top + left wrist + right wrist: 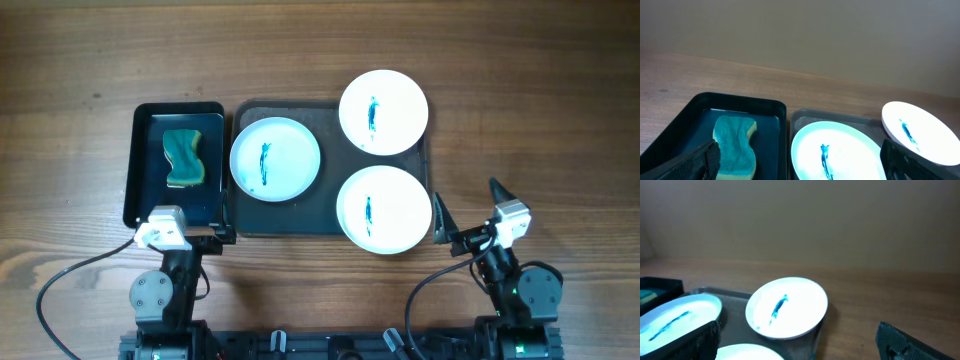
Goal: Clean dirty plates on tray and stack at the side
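Three round white shallow plates, all on the large dark grey rectangular tray [295, 218], each w/ a blue-green streak at centre, so none wiped yet. The left-end plate [275, 159] lies flat at the tray's left end. The far-right plate [383, 112] rides over the tray's far right corner. The near-right plate [384, 209] overhangs the tray's near rim. No stack beside the tray, so I'd call this step one: go get the wiper. That's the teal-and-yellow wavy sponge [181, 158], lying in the smaller glossy black tray [145, 195] just beside the big tray's left side.

To do it well, use the left gripper [802, 162], since it's the closer one. Come down over the sponge's narrow waist w/ fingers across the short width and pinch firm, no crushing. Lift clear of the small tray's rim before you cross to the left-end plate. Bring the right gripper [465, 190] in to steady a plate's edge, or it'll prob. skate under the wipe. Watch the two rim-perched plates, they could tip.

Claws now: left gripper has jaws spread wide, empty, touching nothing, off the tray's near left corner. Right gripper is also wide apart and empty, off the tray's near right corner, just beside the near-right plate.
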`<act>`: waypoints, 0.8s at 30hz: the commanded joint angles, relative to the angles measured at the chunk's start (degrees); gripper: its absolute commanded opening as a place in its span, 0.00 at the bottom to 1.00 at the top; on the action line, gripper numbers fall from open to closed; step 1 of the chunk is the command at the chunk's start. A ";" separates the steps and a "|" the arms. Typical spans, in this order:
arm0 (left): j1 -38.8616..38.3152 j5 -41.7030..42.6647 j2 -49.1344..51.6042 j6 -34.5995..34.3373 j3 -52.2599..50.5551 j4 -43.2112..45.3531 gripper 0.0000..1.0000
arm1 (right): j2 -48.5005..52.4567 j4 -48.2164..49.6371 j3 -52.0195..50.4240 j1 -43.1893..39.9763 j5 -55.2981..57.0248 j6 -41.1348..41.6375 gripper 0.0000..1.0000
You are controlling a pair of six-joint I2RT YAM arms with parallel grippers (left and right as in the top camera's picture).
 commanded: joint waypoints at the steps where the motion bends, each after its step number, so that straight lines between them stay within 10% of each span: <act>1: 0.42 1.18 -0.35 0.46 2.29 0.20 1.00 | 4.00 -0.92 5.46 0.22 -3.74 1.38 1.00; 13: 0.42 7.37 11.04 -3.61 24.55 -13.86 1.00 | 36.50 -13.92 34.99 0.22 -19.76 1.64 1.00; 24: 0.42 12.98 39.67 -3.54 59.10 -45.81 1.00 | 63.47 -45.59 64.52 0.22 -20.35 -4.07 1.00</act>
